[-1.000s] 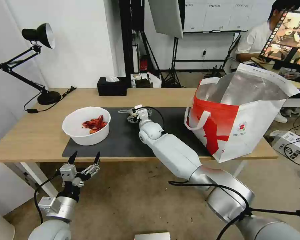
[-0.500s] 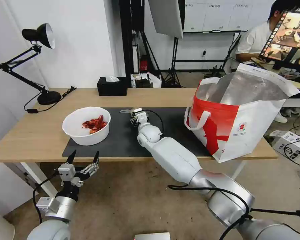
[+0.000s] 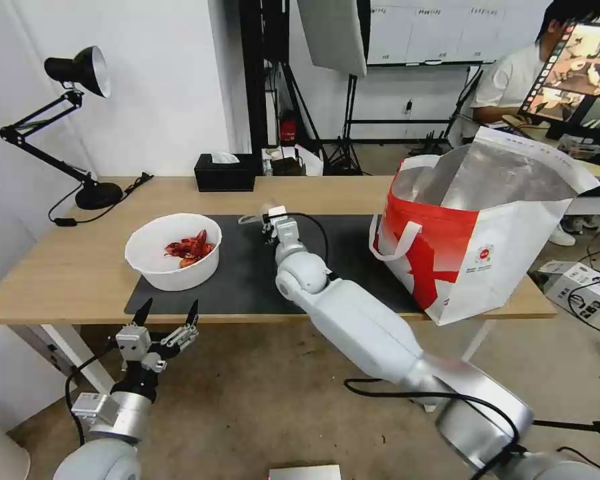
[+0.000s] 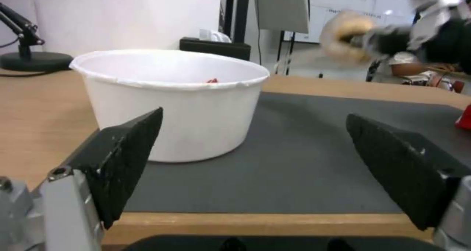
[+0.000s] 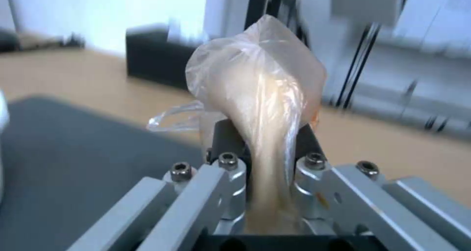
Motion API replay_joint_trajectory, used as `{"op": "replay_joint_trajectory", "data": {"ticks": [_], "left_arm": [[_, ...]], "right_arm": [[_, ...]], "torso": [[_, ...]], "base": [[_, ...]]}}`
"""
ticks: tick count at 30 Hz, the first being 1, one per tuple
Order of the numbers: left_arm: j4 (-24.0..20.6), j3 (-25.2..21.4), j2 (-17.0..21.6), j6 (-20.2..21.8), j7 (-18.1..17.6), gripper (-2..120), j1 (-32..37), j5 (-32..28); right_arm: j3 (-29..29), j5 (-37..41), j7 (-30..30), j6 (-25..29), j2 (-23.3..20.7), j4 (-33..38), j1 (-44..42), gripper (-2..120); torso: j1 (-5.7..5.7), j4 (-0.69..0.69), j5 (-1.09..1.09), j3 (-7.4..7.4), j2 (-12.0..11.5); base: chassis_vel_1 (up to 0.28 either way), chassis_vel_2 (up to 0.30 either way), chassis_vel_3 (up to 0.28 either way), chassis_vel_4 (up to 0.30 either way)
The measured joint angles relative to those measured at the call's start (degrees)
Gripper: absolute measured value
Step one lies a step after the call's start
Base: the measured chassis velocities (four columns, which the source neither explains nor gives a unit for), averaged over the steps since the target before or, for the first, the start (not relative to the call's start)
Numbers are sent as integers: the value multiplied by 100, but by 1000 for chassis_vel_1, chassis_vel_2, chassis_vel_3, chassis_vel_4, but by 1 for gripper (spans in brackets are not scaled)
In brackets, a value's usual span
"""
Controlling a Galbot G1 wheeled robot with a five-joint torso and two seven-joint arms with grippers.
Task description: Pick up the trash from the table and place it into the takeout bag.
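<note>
While clamped, right gripper [image 3: 268,218] lifted lump [image 5: 260,92] higher.

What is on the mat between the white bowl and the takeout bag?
Head view: the right gripper, shut on the plastic-wrapped lump, hangs above bare mat between bowl and bag.

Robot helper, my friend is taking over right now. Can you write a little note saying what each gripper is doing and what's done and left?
Right gripper: shut on the beige lump in clear plastic, held above the dark grey mat.
Left gripper: open, parked just off the table's front edge, in front of the white bowl of crayfish shells.
Takeout bag: standing open at the table's right end.
Done: lump picked up.
Left: lump into the bag, then the bowl.
</note>
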Motion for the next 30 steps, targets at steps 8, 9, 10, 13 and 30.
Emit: {"op": "replay_joint_trajectory", "data": {"ticks": [8,9,10,13,30], "left_arm": [[-102,-55,34,6,-8,100,44,2],[-118,-65,40,7,-9,100,52,2],[-130,-70,45,8,-9,100,57,2],[-140,-73,47,9,-12,100,60,6],[-328,57,-21,39,-20,100,146,108]], "right_arm": [[358,-1245,-141,422,-638,983,-202,7],[483,-1494,-162,500,-766,1180,-259,7],[602,-1696,-193,569,-865,1340,-314,7],[862,-2095,-224,715,-1074,1694,-427,7],[2462,-1242,569,-211,-2529,3256,-1226,6]], "torso": [[0,0,0,0,0],[0,0,0,0,0],[0,0,1,0,0],[0,-1,0,0,0],[-1,-1,0,0,0]], "base": [[0,0,0,0],[0,0,0,0],[0,0,0,0],[0,0,0,0],[0,0,0,0]]}}
